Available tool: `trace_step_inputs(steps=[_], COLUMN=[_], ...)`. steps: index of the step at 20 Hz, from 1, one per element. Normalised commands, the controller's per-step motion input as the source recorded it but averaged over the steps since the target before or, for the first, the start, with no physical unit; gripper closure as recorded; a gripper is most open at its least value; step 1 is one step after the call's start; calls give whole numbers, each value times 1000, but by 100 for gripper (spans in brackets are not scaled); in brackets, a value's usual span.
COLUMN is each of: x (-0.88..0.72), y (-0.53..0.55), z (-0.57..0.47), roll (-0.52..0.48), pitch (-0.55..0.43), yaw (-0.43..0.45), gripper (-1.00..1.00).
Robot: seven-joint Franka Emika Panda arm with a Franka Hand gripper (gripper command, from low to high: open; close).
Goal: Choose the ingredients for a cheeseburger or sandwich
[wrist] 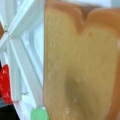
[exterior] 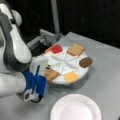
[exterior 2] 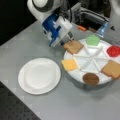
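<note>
A white divided tray (exterior: 64, 61) (exterior 2: 88, 56) holds the ingredients apart, spaced around its rim. No assembled cheeseburger or sandwich is in view. My gripper (exterior: 47, 67) (exterior 2: 69, 37) hangs at the edge of a brown toast slice (exterior: 51, 73) (exterior 2: 73, 46), which fills the wrist view (wrist: 80, 67). No fingers show in that view. Another toast slice (exterior: 75, 49) (exterior 2: 112, 69), a red tomato disc (exterior: 56, 49) (exterior 2: 113, 50) (wrist: 4, 83), green lettuce (exterior 2: 93, 40) (wrist: 39, 114), a yellow cheese square (exterior: 71, 76) (exterior 2: 69, 64) and a brown patty (exterior: 85, 62) (exterior 2: 90, 78) lie elsewhere around the rim.
An empty white paper plate (exterior: 75, 108) (exterior 2: 39, 75) sits on the grey table beside the tray. A metal frame with a post (exterior: 55, 17) stands behind the tray. The table ends at a dark edge at a front view's bottom left (exterior 2: 10, 105).
</note>
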Motion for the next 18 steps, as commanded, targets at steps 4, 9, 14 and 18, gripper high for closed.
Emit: trace_step_inputs(steps=[4, 9, 14, 18], x=[200, 194, 188, 186], y=[-35, -9, -67, -138], z=[-99, -78, -66, -9], roll=[249, 243, 189, 118], pitch=[-5, 10, 24, 64], yaw=[-35, -46, -36, -16], gripper=[100, 100, 100, 100])
